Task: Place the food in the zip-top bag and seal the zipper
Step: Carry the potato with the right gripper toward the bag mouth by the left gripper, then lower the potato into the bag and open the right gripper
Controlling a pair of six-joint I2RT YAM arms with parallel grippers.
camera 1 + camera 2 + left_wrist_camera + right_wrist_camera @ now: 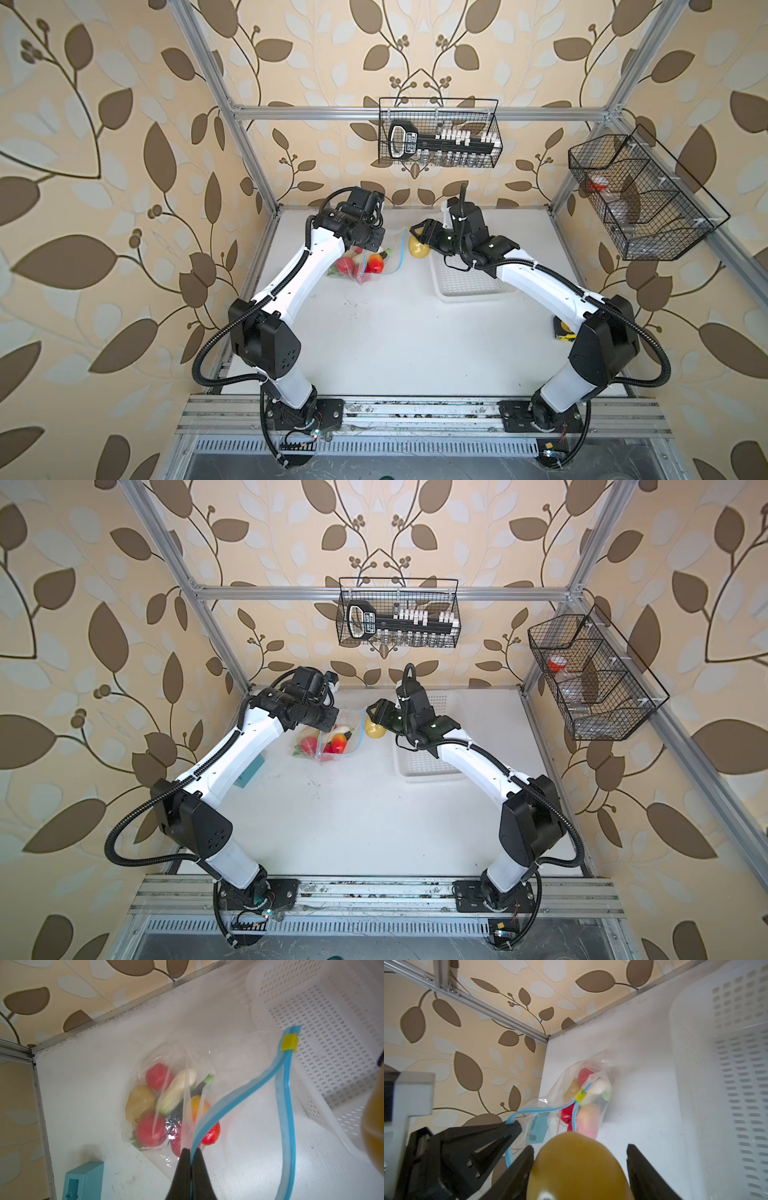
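Observation:
The clear zip-top bag [394,258] [352,739] lies at the back of the table with its mouth lifted open. Inside it are red tomatoes [159,1076], a tan potato [139,1101], a white cabbage [179,1090], a dark eggplant [200,1088] and a mango [199,1105]. My left gripper [191,1150] is shut on one side of the blue zipper [234,1097], and the yellow slider [289,1042] sits at the far end. My right gripper [580,1152] [419,237] is shut on a smooth yellow fruit [581,1169] [418,248], held just beside the bag's mouth.
A white perforated basket [465,287] [332,1022] stands to the right of the bag, under my right arm. A teal box [252,773] [83,1180] lies by the left arm. Two wire baskets [440,133] [640,199] hang on the frame.

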